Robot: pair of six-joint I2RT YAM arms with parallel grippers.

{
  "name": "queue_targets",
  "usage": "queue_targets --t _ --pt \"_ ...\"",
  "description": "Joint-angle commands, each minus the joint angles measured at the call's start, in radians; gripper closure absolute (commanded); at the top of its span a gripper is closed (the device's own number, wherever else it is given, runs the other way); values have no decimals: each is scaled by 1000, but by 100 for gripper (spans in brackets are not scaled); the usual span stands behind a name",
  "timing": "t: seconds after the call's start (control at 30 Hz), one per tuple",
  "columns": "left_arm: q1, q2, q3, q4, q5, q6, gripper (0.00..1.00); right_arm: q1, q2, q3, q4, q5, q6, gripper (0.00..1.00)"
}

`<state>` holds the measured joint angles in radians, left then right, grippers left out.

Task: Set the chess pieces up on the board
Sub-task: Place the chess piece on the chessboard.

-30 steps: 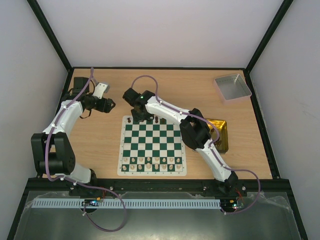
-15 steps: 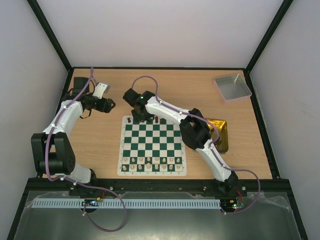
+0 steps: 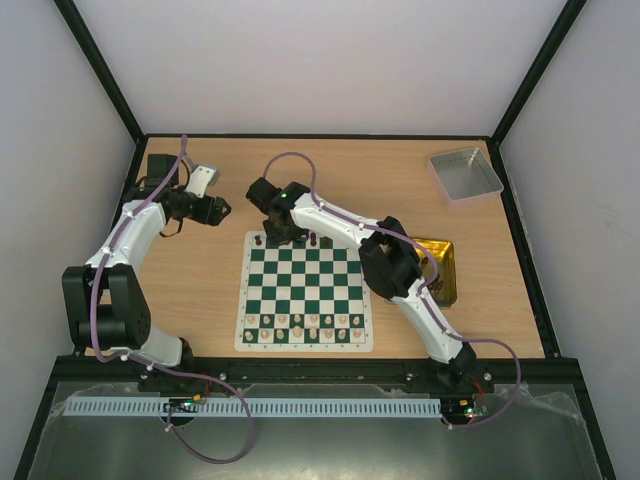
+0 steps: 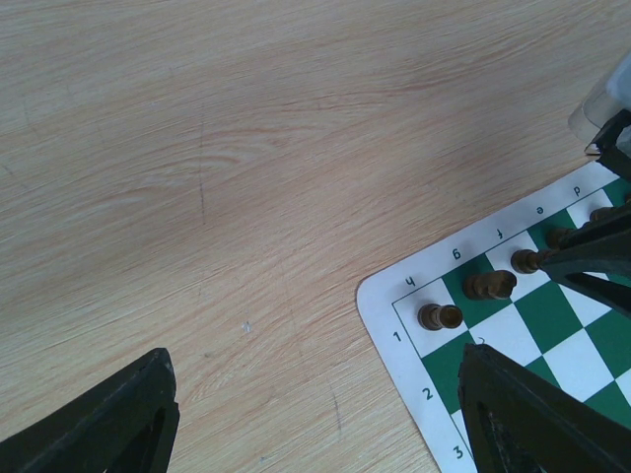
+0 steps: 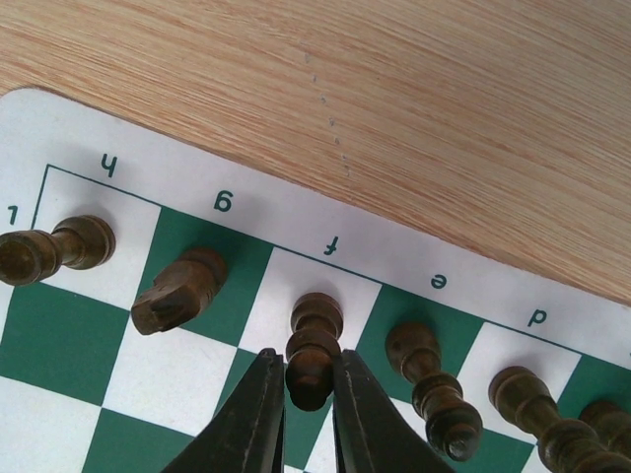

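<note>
Straddling f-file chess piece [image 5: 314,345]: right hand [image 5: 306,372]

White arm links [image 3: 135,232], black joints [image 3: 385,265], purple cables [image 3: 95,310].

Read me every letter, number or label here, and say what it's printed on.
"h", "g", "f", "e", "d": upside down on the white border of the flat green-and-white chessboard mat.
"1", "2", "3": along the same border's adjoining side.
From overhead these markings are too small to read; nothing else is legible.
</note>
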<state>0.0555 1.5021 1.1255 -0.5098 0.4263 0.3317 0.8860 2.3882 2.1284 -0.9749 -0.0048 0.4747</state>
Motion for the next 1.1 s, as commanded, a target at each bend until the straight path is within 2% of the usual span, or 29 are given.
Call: queue_targets --t 0.0,1.07 --pt "4 15 -12 -1 19 6 22 8 -23 -14 -18 5 2 86" --pt "1 32 -13 -1 24 9 21 8 -49 20 -26 28 3 78"
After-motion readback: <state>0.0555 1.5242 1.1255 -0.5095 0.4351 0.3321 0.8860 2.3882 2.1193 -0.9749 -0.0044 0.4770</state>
